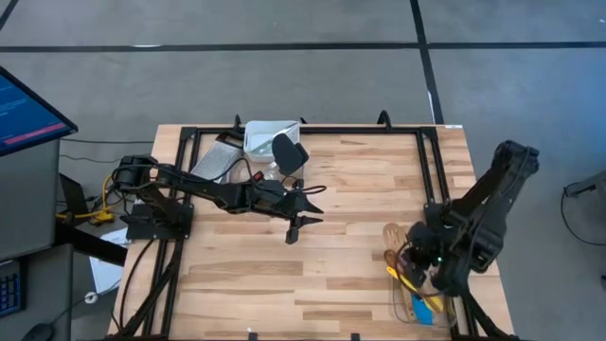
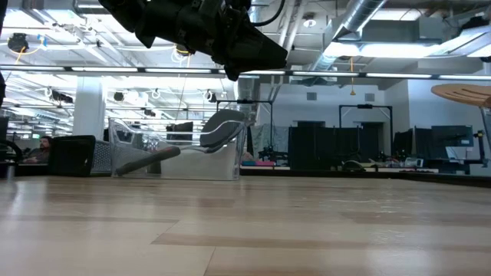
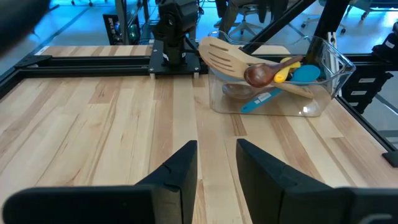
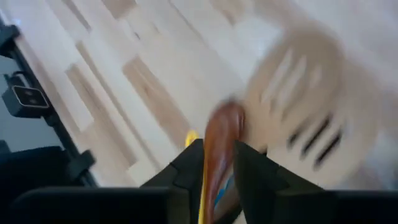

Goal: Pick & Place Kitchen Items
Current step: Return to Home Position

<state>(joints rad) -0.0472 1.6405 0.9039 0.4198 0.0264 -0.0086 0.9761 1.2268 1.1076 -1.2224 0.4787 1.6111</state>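
Observation:
A clear tub (image 3: 273,107) at the table's near right holds a wooden slotted turner (image 3: 221,57), a dark brown wooden spoon (image 3: 258,74), and yellow (image 3: 283,70) and blue (image 3: 305,73) spoons. My right gripper (image 4: 219,155) is over this tub (image 1: 405,301), closing and empty. My left gripper (image 3: 216,155) hangs open and empty above the middle of the table (image 1: 303,225). A black spatula (image 1: 289,152) leans in a second clear tub (image 1: 265,137) at the far edge. My right gripper has nothing between its two fingers. The fingers slant down toward the tub, roughly in line with the spoon. The spoon's rounded end (image 4: 227,118) points past the fingertips, beside the turner's slotted head (image 4: 298,106). The picture is blurred, but the spoon still lies in the tub.
Black frame rails (image 1: 284,130) run along the table's far, left and right sides. The right arm's base (image 3: 174,31) stands at the right rail. Bare wood (image 1: 350,180) lies between the two tubs. The far tub with the spatula also shows in the low view (image 2: 176,153).

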